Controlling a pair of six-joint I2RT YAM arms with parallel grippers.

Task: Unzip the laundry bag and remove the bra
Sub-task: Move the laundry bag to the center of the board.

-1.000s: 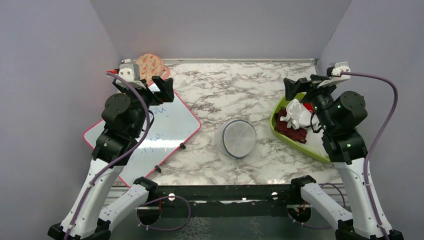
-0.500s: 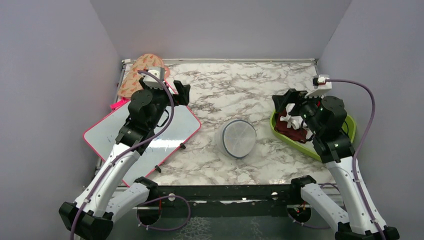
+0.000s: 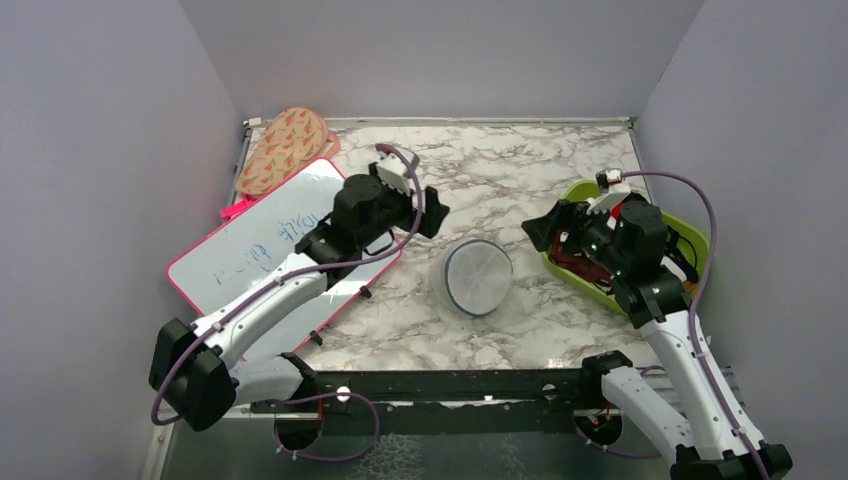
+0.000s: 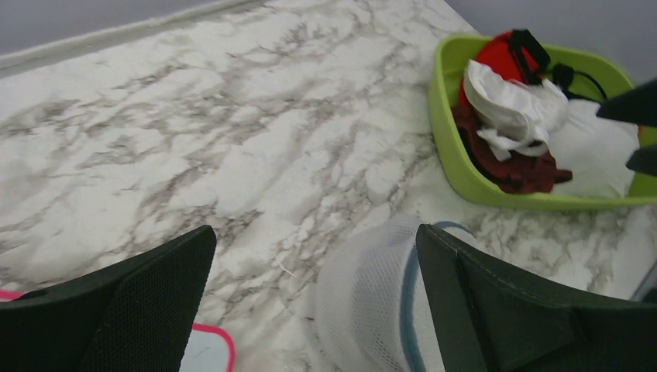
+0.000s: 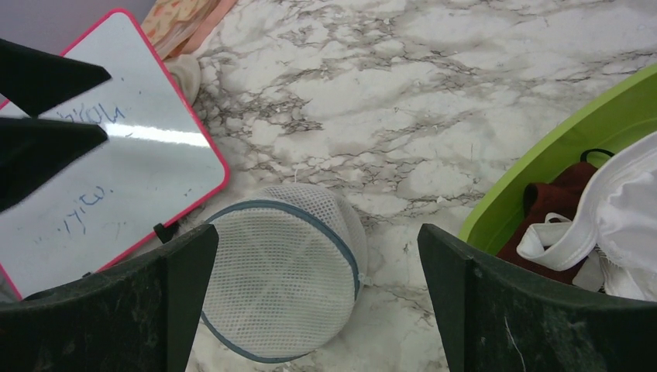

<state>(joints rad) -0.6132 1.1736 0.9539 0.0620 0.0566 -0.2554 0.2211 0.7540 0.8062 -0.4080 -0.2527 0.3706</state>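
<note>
The laundry bag (image 3: 472, 277) sits near the middle of the marble desk (image 3: 500, 170), between the whiteboard (image 3: 260, 250) and the lime-green tray (image 3: 697, 239), touching neither. It is 1 round drum of white mesh with a blue-grey zipper line (image 5: 310, 225) running around its rim. The mesh does not show what is inside.

The tray holds a heap: a white cloth (image 4: 511, 105) on top, a dark red cloth (image 4: 515, 167) under it against the near wall, and a bright red item (image 4: 503, 58) with black straps at the far end.

The whiteboard, edged in pink, carries blue handwriting (image 5: 85, 116) too scrawled to read. A peach patterned cloth (image 3: 283, 148) lies in the back left corner.

The left fingers (image 4: 139, 302) are spread wide above the desk just left of the bag, holding nothing. The right fingers (image 5: 527, 310) are spread wide too, hanging over the tray's near-left edge with the bag between them in the wrist view.
</note>
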